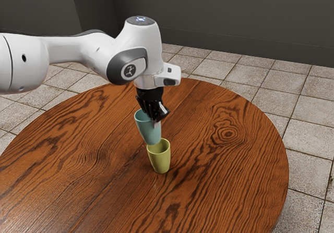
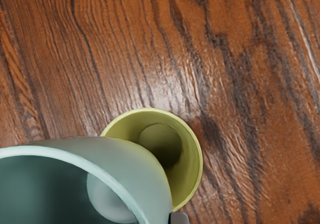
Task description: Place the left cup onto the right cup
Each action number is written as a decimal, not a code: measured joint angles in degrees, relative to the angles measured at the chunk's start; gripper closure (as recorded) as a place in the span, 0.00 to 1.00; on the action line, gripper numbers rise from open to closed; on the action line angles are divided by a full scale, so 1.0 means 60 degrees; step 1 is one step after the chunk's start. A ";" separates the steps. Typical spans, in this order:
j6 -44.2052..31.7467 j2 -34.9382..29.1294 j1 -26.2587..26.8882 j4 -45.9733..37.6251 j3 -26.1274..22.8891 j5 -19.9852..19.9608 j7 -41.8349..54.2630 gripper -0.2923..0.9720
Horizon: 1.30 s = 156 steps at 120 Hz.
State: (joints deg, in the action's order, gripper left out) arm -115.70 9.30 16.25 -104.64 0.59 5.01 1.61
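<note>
The hand (image 1: 153,114) points down over the middle of the desk (image 1: 224,181) and is clenched on the teal cup (image 1: 147,129). Its black fingers grip the cup at the rim, on the side toward the exterior view's right. The cup is off the desk surface and carried by the hand.

The teal cup is tilted. Its open mouth faces up and toward the exterior view's left, and its base points down and toward the exterior view's right. The base meets the rim of the yellow-green cup (image 1: 159,156) on that cup's far left edge. Whether the base has entered the mouth cannot be told from the exterior view.

In the wrist view the teal cup (image 2: 100,174) lies directly under the hand, with its pale inner floor visible. It overlaps one side of the yellow-green cup (image 2: 187,154), covering part of that cup's mouth. The rest of the mouth is open to view, down to the inner floor.

The yellow-green cup stands upright on the desk, mouth up, just nearer than the hand.

The desk is round, of dark reddish wood with strong grain (image 2: 150,43).

The white arm (image 1: 78,53) enters from the exterior view's left and bends down to the hand. Beyond the desk lie a grey tiled floor (image 1: 308,134) and a dark wall (image 1: 235,9).
</note>
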 joint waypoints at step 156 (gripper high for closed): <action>-0.0391 0.0624 0.0135 -0.0011 -0.0068 -0.0098 -0.0031 0.45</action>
State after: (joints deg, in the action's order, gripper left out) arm -118.04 13.04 17.06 -104.70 0.18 4.42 1.43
